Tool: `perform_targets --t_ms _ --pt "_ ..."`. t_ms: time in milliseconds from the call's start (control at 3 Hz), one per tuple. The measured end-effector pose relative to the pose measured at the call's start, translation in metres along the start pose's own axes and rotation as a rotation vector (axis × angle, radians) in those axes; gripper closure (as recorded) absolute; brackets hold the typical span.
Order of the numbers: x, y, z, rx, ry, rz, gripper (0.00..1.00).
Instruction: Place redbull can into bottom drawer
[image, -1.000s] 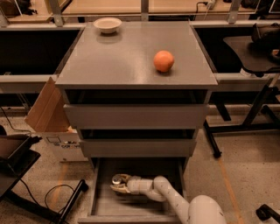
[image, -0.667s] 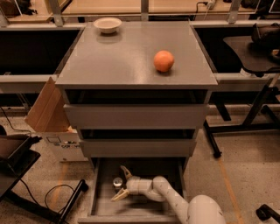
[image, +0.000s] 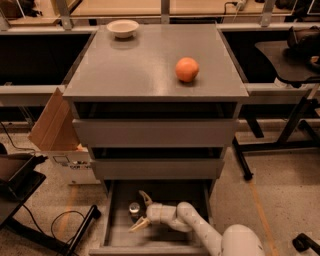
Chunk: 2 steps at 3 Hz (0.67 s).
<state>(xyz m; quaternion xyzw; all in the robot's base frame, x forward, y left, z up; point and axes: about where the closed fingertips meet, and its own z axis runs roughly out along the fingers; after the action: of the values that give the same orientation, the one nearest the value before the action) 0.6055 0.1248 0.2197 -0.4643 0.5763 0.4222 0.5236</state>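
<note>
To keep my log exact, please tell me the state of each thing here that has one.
redbull can: upright in the bottom drawer, not gripped.
bottom drawer: pulled open.
gripper: open, inside that drawer beside the can.
top drawer: shut.
middle drawer: shut.
cardboard box: flap open.

No legible text: the dark print on the box (image: 69, 163) beside the cabinet (image: 150, 75) cannot be made out, nor any brand on the can (image: 134, 207) in the bottom drawer (image: 116, 236), where the gripper (image: 136, 212) sits, fingers spread.
</note>
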Motion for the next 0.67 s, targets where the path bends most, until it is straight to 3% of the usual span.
perform_targets --t_ms 333,667 --pt "-0.009 0.014 -0.037 0.02 0.032 0.006 0.0" --pt "-0.027 0.008 -0.122 0.174 0.143 -0.02 0.0"
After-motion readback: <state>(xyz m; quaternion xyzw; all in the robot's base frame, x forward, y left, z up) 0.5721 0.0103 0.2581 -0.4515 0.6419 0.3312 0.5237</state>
